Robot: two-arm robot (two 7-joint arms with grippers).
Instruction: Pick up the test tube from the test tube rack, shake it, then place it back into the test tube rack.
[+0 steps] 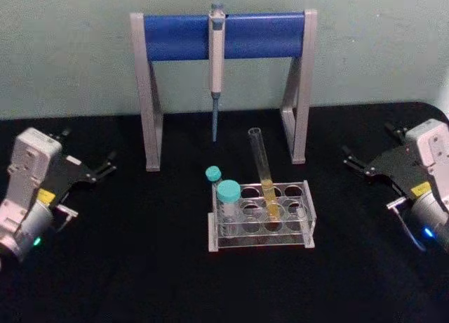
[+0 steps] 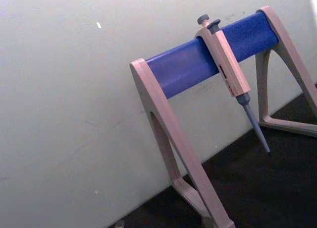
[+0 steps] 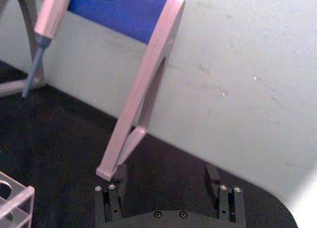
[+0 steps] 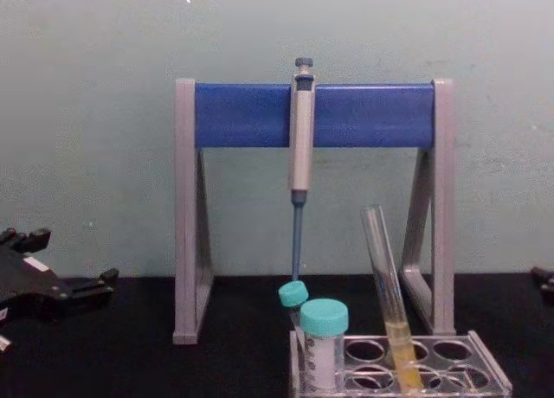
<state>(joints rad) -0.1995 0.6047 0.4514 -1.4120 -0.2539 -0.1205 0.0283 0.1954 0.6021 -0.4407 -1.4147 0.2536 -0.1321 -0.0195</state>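
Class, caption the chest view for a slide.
Test tube leans in the test tube rack beside teal-capped tubes; pipette hangs on stand; left claw parked, right claw moving.

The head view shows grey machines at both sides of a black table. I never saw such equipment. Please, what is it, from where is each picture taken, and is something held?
They are a robot's two arms, each ending in a claw. The left claw and the right claw are open, off to the sides, and hold nothing. One camera sits on the head, one on the chest, one on each wrist. On the table stands a test tube rack holding the test tube, with yellow liquid, and two teal-capped tubes. Behind, a pipette hangs on a blue stand.
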